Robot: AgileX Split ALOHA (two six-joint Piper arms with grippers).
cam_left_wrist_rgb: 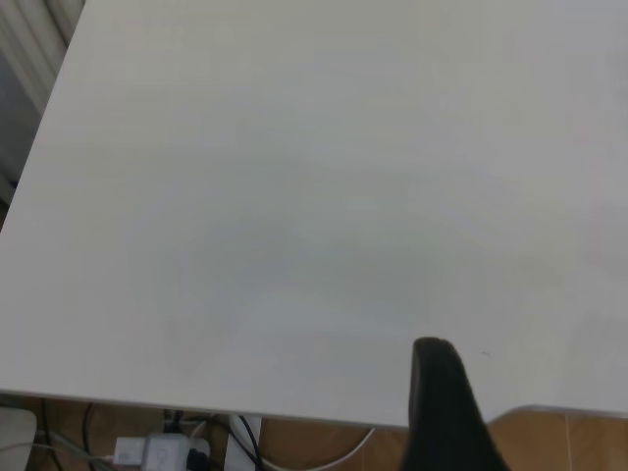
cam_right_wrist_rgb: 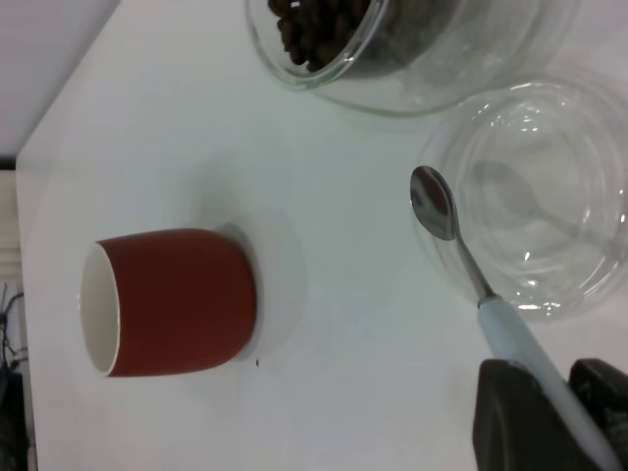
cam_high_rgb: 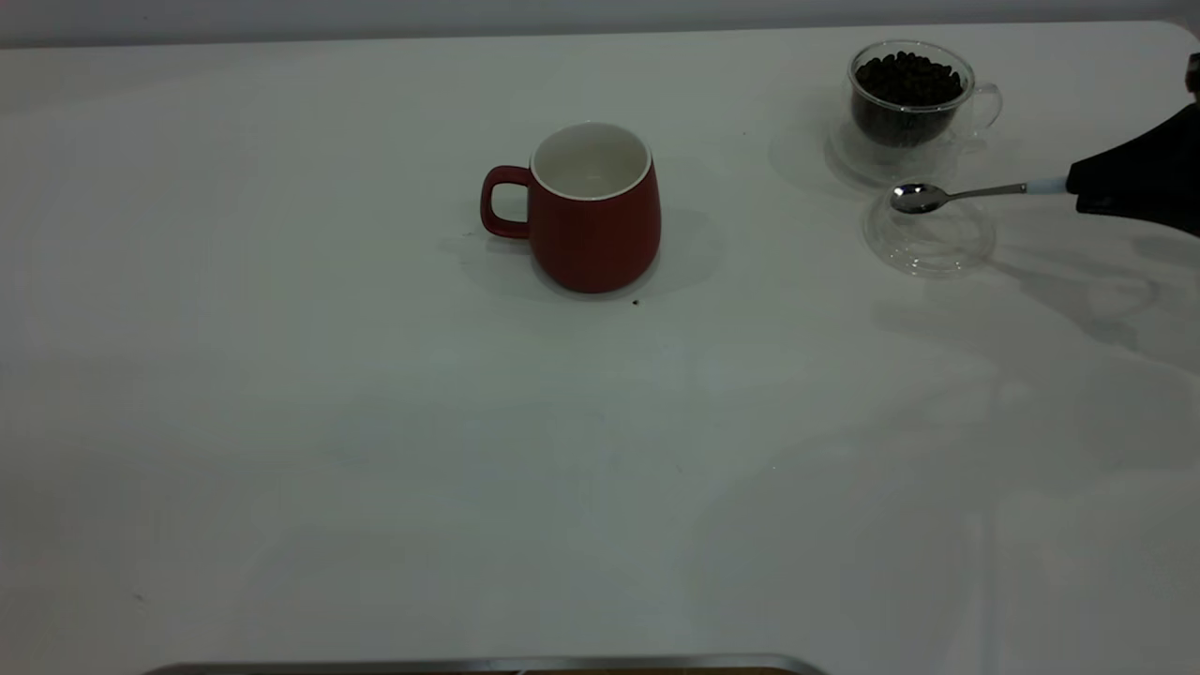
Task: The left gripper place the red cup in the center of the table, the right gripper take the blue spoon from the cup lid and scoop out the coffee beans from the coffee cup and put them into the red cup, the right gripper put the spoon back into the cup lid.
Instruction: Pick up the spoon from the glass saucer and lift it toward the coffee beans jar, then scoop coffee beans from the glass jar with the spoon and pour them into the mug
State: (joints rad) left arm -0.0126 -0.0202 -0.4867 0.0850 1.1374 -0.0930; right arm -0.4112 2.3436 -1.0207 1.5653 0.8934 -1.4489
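Note:
The red cup [cam_high_rgb: 592,211] stands upright and empty near the middle of the table [cam_high_rgb: 375,422], handle to the left; it also shows in the right wrist view [cam_right_wrist_rgb: 177,299]. My right gripper [cam_high_rgb: 1078,192] [cam_right_wrist_rgb: 564,392] is shut on the pale blue handle of the blue spoon [cam_high_rgb: 966,193] [cam_right_wrist_rgb: 461,255]. The spoon's empty bowl hangs just above the cup lid [cam_high_rgb: 928,239] [cam_right_wrist_rgb: 549,196]. Behind the lid stands the coffee cup [cam_high_rgb: 907,98] [cam_right_wrist_rgb: 392,49], filled with coffee beans [cam_high_rgb: 907,80] [cam_right_wrist_rgb: 314,25]. My left gripper [cam_left_wrist_rgb: 444,412] is out of the exterior view, over the table's edge.
A clear saucer-like base [cam_high_rgb: 844,155] lies under the coffee cup. One dark speck [cam_high_rgb: 636,302] lies by the red cup's foot. A metal edge [cam_high_rgb: 487,666] runs along the table's front. The left wrist view shows cables and floor below the table edge.

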